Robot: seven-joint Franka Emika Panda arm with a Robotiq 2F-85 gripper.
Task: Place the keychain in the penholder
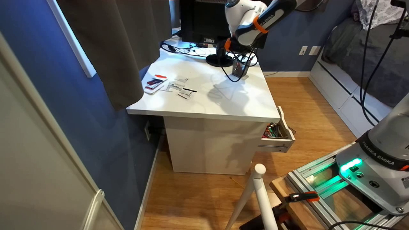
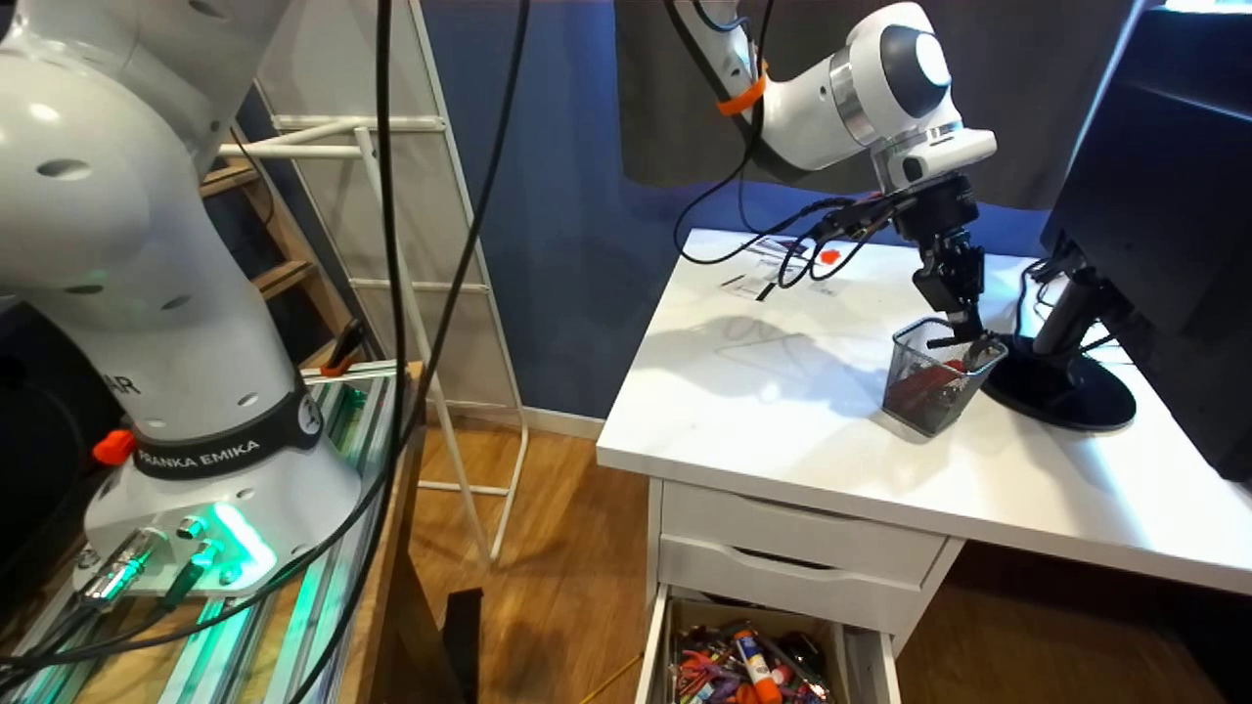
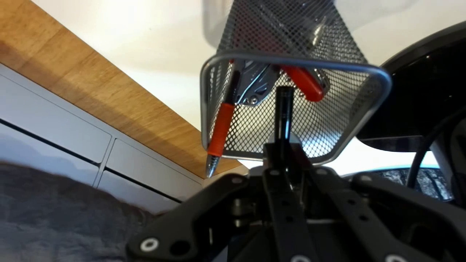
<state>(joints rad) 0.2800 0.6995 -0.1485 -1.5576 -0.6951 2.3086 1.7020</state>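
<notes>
The hand [image 3: 282, 154] is closed and it has hold of the keychain [image 3: 284, 112], a thin dark piece which sticks out from the grip. The keychain is at the mouth of the penholder [image 2: 937, 386], a mesh cup standing on the white worktop [image 2: 753, 411]; whether it is above the rim or slightly inside, I cannot tell. In the cup leans an orange pen [image 3: 221, 129], its silver tip past the rim, near a red object [image 3: 307, 85]. Just beside stands the round black base [image 2: 1061, 391]

The white arm [image 2: 812, 127] stretches outward, its wrist [image 2: 934, 154] bent down and its black jaws pinched close together.
</notes>
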